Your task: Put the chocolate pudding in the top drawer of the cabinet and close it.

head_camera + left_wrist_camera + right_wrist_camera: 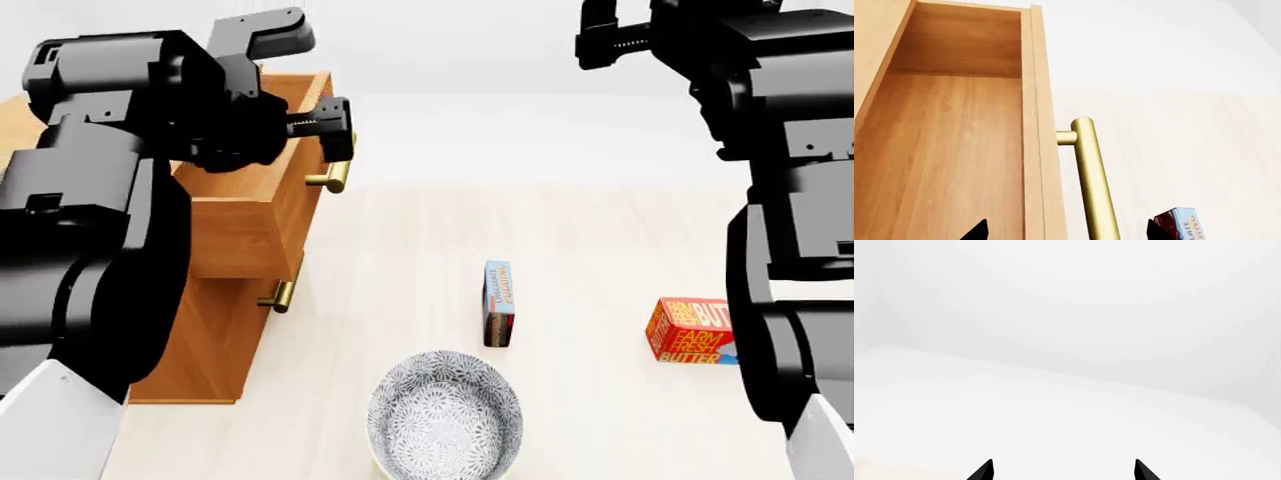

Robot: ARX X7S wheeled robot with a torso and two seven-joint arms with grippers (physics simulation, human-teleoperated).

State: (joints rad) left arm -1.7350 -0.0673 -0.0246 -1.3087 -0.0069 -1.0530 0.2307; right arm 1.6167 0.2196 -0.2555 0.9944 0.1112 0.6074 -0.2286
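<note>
Left gripper (334,135) is hovering wide at top drawer (254,215) handle, having nothing gripped; chocolate pudding (498,302) is standing apart; right gripper (1063,471) is idling wide.

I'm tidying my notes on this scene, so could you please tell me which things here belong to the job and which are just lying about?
Belongs to the job:
- chocolate pudding, standing on the table
- top drawer, pulled open
- cabinet
- left hand, open at the drawer handle

Just lying about:
- butter box
- patterned bowl
</note>
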